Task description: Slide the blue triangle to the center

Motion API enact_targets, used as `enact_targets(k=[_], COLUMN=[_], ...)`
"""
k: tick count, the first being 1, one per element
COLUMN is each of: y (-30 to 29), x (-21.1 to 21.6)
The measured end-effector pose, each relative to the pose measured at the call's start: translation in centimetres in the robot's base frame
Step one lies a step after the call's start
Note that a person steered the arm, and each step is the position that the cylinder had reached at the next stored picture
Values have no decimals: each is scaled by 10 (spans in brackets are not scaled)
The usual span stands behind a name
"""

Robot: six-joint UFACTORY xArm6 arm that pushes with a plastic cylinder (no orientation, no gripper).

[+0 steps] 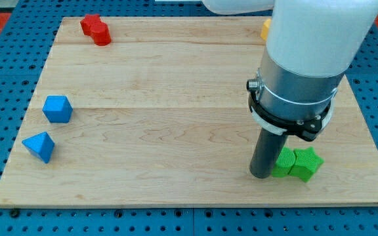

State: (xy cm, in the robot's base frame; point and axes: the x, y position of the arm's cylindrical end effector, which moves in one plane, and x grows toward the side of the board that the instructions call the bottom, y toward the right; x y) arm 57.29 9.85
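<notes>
Standing near the pale wooden surface's [176,118] bottom-right corner beside green blocks [297,162], my tip [261,175] has no fingers; the blue triangular block [39,146], apparently pyramid-like, lies far left.

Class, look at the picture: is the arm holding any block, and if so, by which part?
Nothing is held. My tip is a bare rod end resting against the left side of the green blocks, far from the blue triangle.

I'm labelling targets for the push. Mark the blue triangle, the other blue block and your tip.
blue triangle [39,146]: camera view, middle of its upper face.
blue block [57,109]: camera view, centre of its body.
my tip [261,175]: camera view, rod's very end, beside the green blocks [297,162].
</notes>
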Motion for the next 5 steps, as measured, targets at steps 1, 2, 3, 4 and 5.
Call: enact_targets(k=[1,2,3,4,5], y=[-75,-189,-298,-384,-403], x=[35,40,40,37,28])
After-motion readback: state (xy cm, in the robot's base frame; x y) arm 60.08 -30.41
